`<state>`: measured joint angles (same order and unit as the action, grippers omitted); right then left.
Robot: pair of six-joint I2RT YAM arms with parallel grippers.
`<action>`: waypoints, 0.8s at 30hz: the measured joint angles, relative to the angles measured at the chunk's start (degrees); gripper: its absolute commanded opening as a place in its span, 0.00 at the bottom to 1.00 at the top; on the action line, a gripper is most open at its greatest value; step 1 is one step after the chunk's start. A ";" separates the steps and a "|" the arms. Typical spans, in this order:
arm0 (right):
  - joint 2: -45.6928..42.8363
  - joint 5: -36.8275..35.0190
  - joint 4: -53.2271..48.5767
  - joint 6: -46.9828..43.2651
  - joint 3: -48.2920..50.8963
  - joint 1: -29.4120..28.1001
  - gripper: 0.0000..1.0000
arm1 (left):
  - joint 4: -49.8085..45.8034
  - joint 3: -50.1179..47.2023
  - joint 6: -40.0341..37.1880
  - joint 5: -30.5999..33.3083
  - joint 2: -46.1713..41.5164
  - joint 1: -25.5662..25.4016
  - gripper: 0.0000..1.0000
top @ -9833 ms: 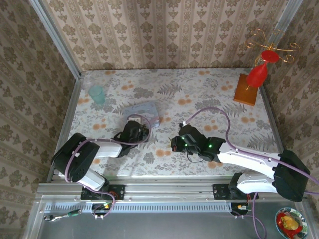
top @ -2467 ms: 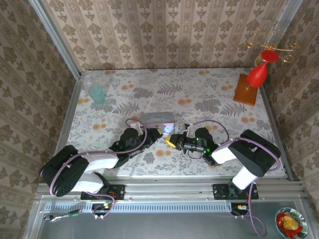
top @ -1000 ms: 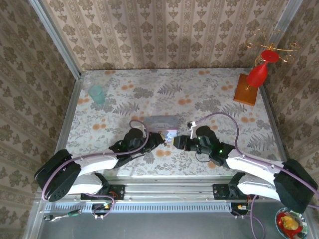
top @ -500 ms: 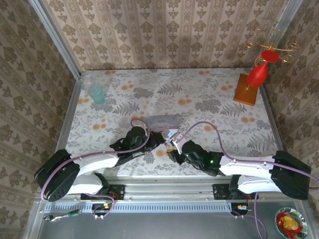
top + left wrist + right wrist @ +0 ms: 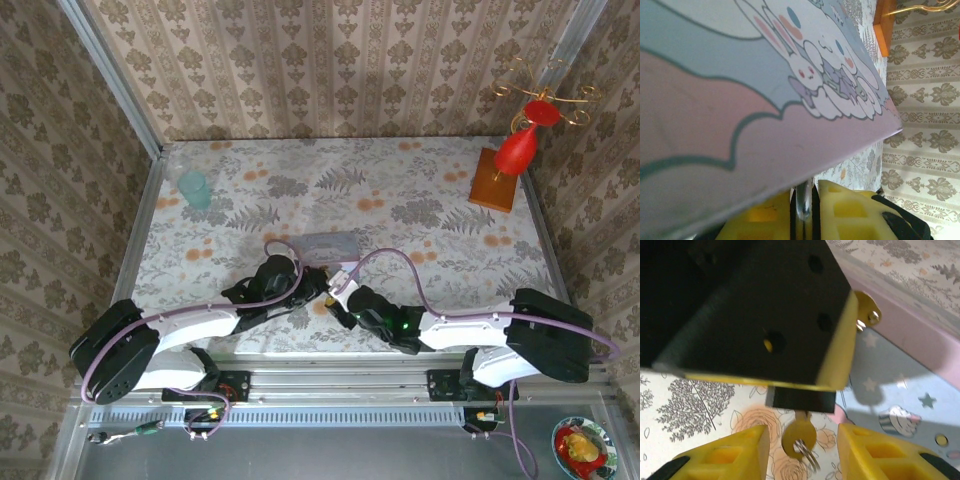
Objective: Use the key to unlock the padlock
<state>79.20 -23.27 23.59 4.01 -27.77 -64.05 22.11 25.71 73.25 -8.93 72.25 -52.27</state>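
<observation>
The padlock [image 5: 800,400], a small black block, hangs under my left gripper's black and yellow finger [image 5: 837,355]. A brass key [image 5: 799,437] with a wire ring sticks out of its underside. My right gripper [image 5: 800,456] is open, one yellow finger [image 5: 722,457] on each side of the key, touching neither it nor the lock. In the left wrist view my left gripper [image 5: 805,215] is shut on the padlock's thin metal shackle [image 5: 805,202], right under the pale blue cartoon tin [image 5: 740,100]. From above, both grippers [image 5: 318,287] [image 5: 338,298] meet just in front of the tin [image 5: 325,243].
A teal cup [image 5: 193,188] stands at the far left of the table. A red ornament on a wooden stand [image 5: 497,180] is at the far right. Patterned walls close in three sides. The tin's brass hasp [image 5: 867,315] juts out beside the left finger.
My right arm has swung from the right of the tin round to the near side, bringing its jaws up to the key and opening them. My left gripper has kept its hold.
</observation>
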 measured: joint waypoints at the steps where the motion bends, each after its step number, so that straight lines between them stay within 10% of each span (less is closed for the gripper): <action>1: 0.70 -0.52 0.48 -0.22 -0.37 -0.24 0.38 | -0.07 0.02 0.00 0.07 0.00 -0.15 0.00; 24: 4.22 -7.23 1.42 3.41 -0.98 -1.62 0.12 | 0.63 2.54 0.04 0.83 3.91 -0.92 0.00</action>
<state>83.42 -30.50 25.02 7.42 -28.75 -65.67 22.74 28.25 73.30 -8.10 76.16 -53.19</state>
